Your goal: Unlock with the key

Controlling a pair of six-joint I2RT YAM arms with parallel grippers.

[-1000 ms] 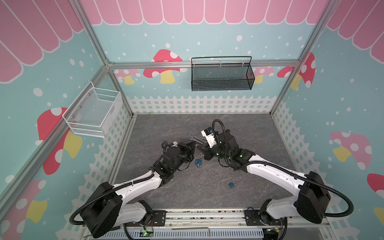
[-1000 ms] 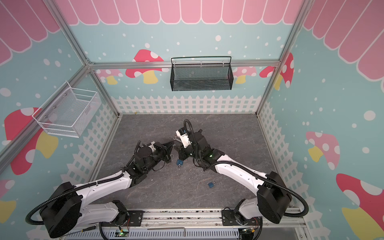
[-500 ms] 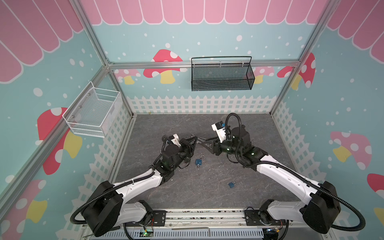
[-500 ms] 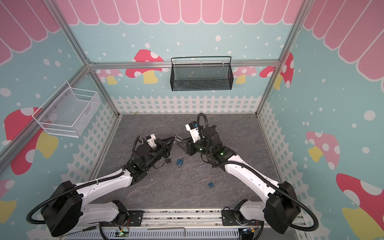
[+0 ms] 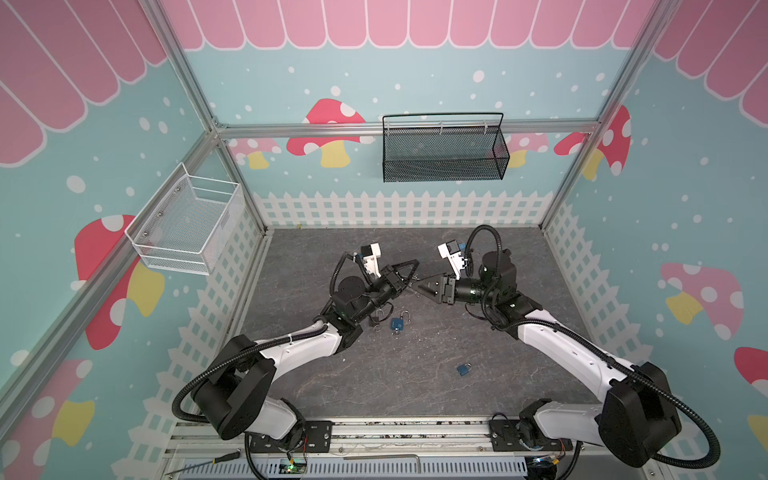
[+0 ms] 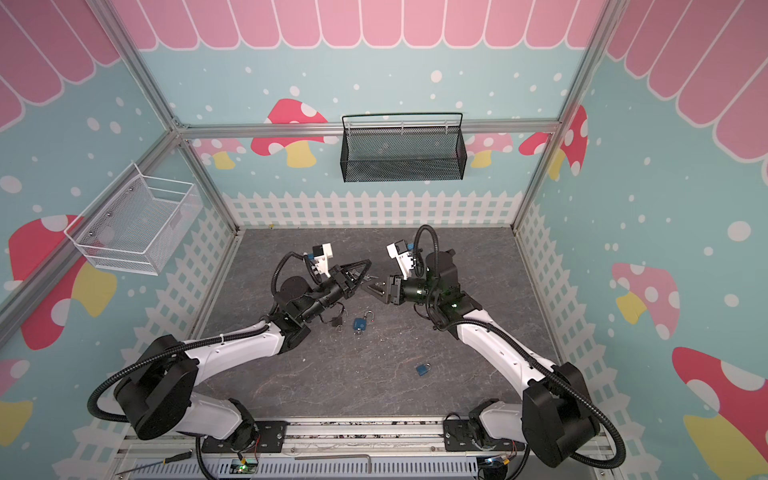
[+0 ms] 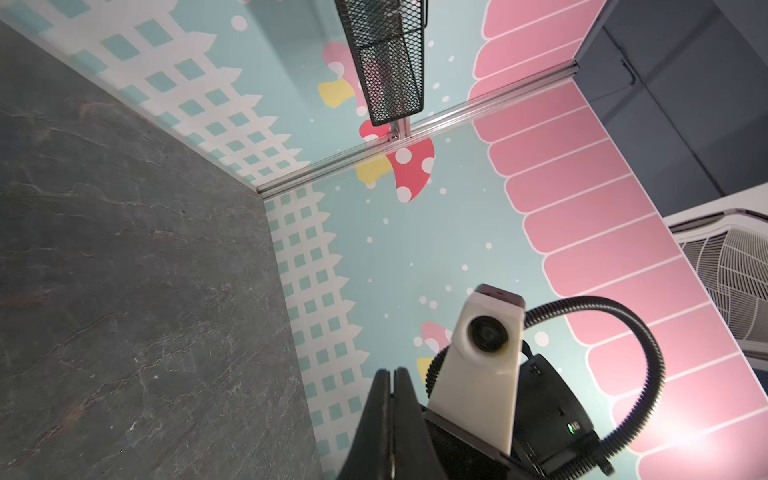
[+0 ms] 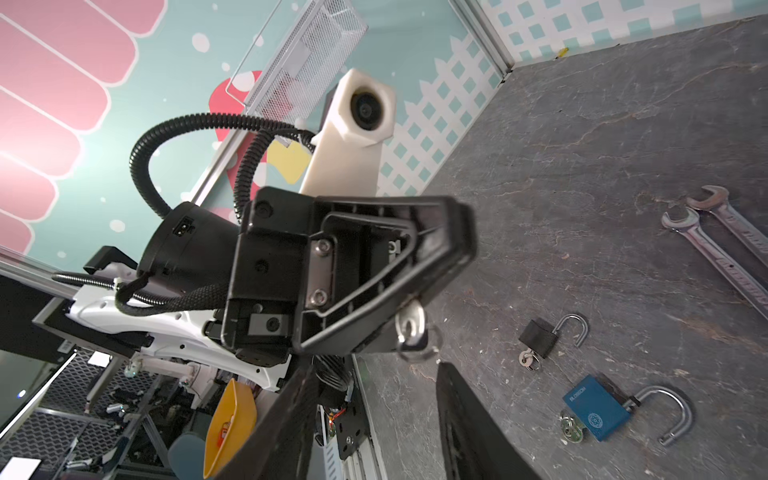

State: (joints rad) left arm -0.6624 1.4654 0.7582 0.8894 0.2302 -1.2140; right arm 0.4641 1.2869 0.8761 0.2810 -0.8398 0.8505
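Note:
My left gripper [image 5: 411,270] hangs above the table, shut on a small silver key [image 8: 409,328] whose ring dangles below its fingers; in its own wrist view the left gripper [image 7: 392,370] shows closed jaws and the key is hidden. My right gripper [image 8: 374,370] faces it, open and empty, a short way to the right in both top views [image 6: 374,289]. A blue padlock [image 5: 398,323] lies on the table below them, shackle swung open, a key [image 8: 569,428] in its base. Beside it lies a small black padlock [image 8: 538,334], also open, with a key [image 8: 528,359].
Another blue padlock [image 5: 463,369] lies nearer the front, shackle closed. Two wrenches [image 8: 715,245] lie on the grey table under the grippers. A black mesh basket [image 5: 442,149] hangs on the back wall and a white wire basket [image 5: 187,224] on the left wall.
The two grippers, close together over the locks a second ago, are still close together. The right gripper has opened and pulled back right. The left gripper has risen, still shut.

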